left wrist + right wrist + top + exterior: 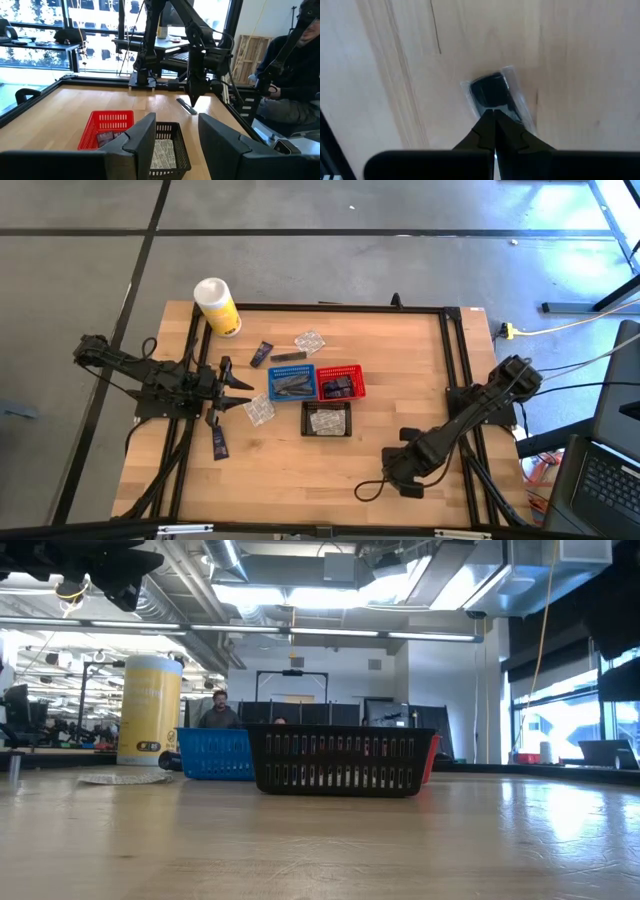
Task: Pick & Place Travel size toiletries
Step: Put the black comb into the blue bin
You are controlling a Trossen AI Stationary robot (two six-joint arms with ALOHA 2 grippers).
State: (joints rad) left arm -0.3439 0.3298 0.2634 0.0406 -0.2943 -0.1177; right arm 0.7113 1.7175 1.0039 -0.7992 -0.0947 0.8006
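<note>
i see my left tool [243, 392] out over the left side of the worktop [400, 370], its fingers [142, 137] apart with nothing between them. just beside it lies a clear crinkly packet [259, 410], and a dark navy sachet [219, 443] lies nearer the front edge. another navy sachet [262, 354], a slim grey tube [287, 357] and a second clear packet [310, 340] lie behind the baskets. the blue basket [290, 383] holds grey tubes, the red basket [341, 382] touching its right side holds dark pieces, and the black basket [327, 419] just in front of them holds a clear packet. a white-and-yellow canister [217, 306] stands at the back left corner.

my right tool [405, 466] is down at the front right of the worktop, fingers pressed together, their tips right at a small black piece in a clear wrapper [495, 95]; i cannot tell whether they pinch it or only touch it.

across the worktop a person [295, 75] sits in dark clothing.
</note>
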